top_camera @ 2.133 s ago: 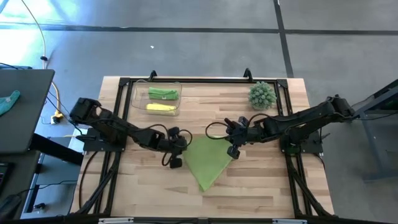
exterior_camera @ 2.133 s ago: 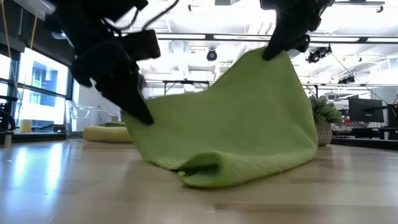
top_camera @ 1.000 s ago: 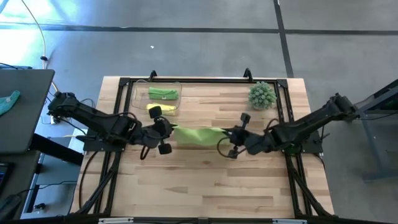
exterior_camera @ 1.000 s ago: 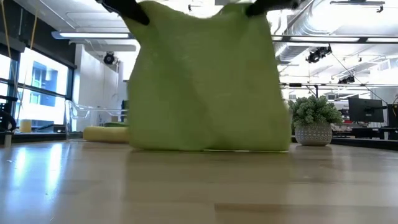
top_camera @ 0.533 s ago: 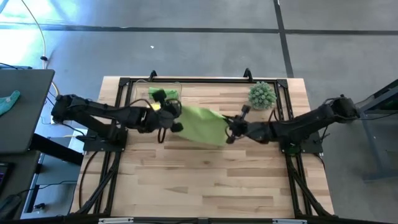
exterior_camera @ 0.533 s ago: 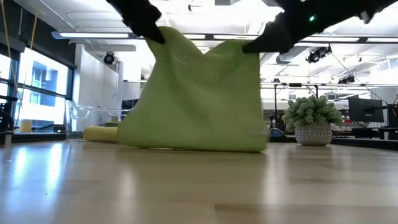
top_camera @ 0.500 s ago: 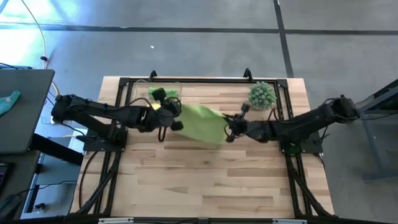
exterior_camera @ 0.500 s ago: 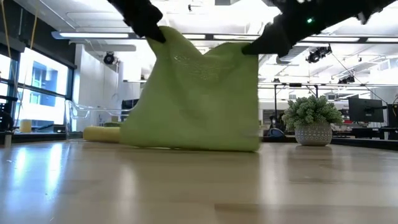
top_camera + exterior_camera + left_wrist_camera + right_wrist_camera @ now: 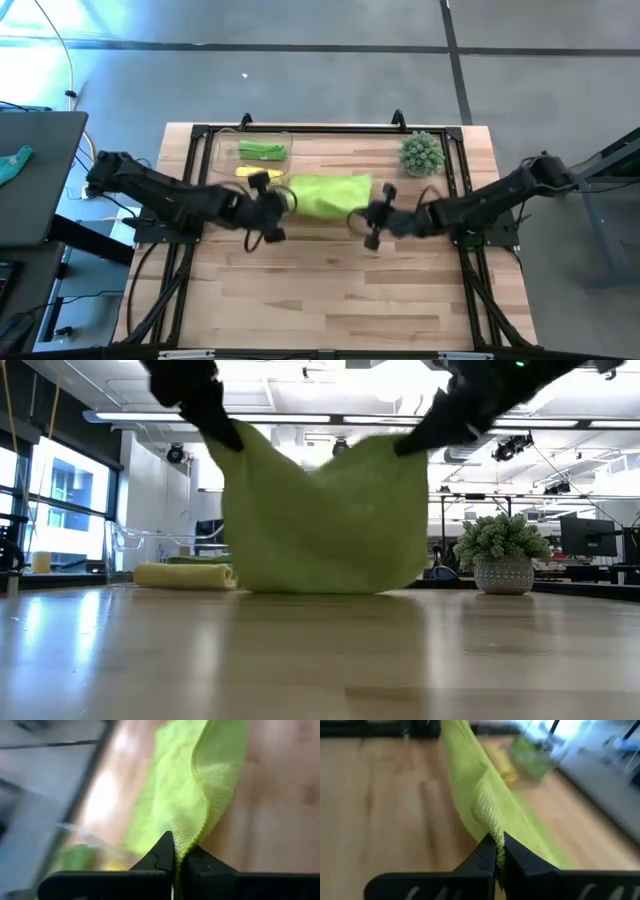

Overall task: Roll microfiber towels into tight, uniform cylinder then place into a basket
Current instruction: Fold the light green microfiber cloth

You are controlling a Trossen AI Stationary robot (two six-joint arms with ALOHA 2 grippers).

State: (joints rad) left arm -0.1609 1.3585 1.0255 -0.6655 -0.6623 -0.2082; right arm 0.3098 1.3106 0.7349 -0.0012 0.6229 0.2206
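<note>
Up near the middle of the high view, a bit above centre, the light green towel [image 9: 328, 193] hangs stretched between the two arms. Left gripper [image 9: 283, 203] is clenched on the towel's left corner, and the left wrist view shows the cloth edge pinched right between the closed fingertips [image 9: 165, 851]. Right gripper [image 9: 370, 212] is clamped on the opposite corner the same way, with a bunched bit of fabric squeezed between its fingers [image 9: 489, 851] in the right wrist view.

From the low view the towel [image 9: 325, 515] droops like a curtain, sagging in the middle at the top, with its bottom edge touching the wooden table [image 9: 320, 660].

Over in the upper left part of the table sits the clear basket [image 9: 219, 160]. It's got a rolled green towel [image 9: 262, 150] in it, plus a pale yellow roll [image 9: 246, 172] below that one in the frame, just left of the hanging towel.

Upper right of the table there's a little spiky potted plant [image 9: 421, 152], well clear of the cloth.
</note>
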